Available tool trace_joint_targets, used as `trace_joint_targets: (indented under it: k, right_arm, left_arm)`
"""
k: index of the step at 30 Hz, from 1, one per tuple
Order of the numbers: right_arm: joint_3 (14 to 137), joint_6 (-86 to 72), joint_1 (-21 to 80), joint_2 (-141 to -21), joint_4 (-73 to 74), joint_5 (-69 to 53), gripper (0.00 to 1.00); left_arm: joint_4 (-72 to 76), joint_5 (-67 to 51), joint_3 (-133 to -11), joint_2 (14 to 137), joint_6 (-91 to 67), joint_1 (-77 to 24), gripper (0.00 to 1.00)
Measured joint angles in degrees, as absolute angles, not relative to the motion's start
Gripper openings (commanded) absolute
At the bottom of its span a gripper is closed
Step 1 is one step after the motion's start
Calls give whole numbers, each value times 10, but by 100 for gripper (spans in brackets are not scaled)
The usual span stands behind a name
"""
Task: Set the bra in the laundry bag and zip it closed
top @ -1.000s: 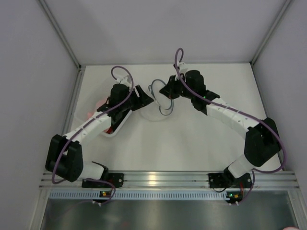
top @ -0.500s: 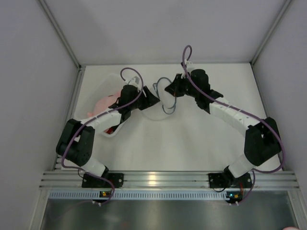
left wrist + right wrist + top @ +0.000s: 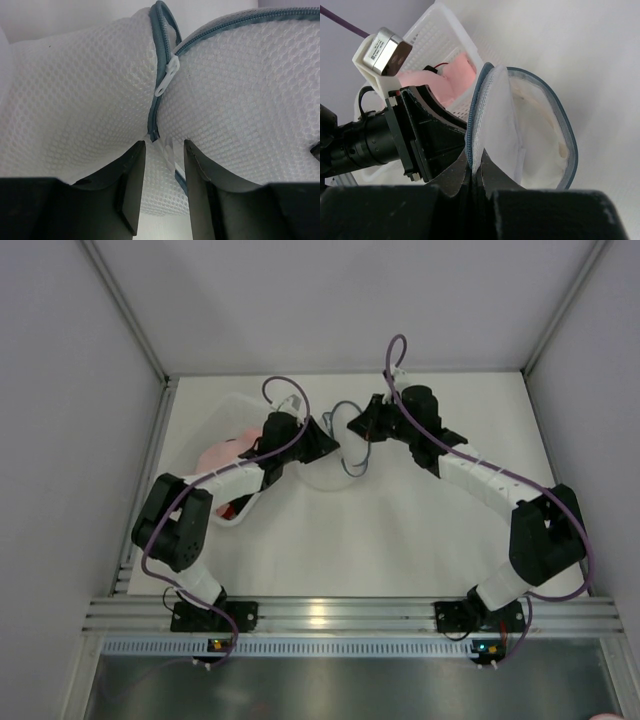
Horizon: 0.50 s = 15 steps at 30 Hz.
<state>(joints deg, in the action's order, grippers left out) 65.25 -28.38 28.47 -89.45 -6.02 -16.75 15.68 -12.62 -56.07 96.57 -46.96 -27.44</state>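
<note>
Both arms meet at the bag (image 3: pixel 492 115), far centre, bra (image 3: pixel 536 136) inside. Right gripper (image 3: pixel 475 162) clamps its rim; left gripper (image 3: pixel 164 146), jaws apart, straddles the zip (image 3: pixel 155 107). Zipping stage: next, pinch the pull (image 3: pixel 168 75), drag round.

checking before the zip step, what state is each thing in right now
laundry bag: unzipped, halves gaping, held upright by its rim
bra: inside the bag
right hand: shut on the bag's rim
left hand: open, jaws either side of the bag's rim
pink cloth: lying in the bin
</note>
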Motion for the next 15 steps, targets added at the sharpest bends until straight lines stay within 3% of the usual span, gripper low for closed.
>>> trace_joint_targets:
  k: [3,9,13,15]
  right_arm:
    - [652,-286,284,-894,-65,-168,0]
    - [652,-288,283,-894,-71,-167,0]
    - [652,-289,283,-894,-72,-166,0]
    - [652,-290,283,-895,-72,-166,0]
  left_arm:
    - [164,-128,-569,974,-472,-276,31]
    - [168,-130,-573,983,-476,-279,24]
    - [167,-130,-573,984,-480,-279,0]
    - [168,-130,-574,984,-479,-279,0]
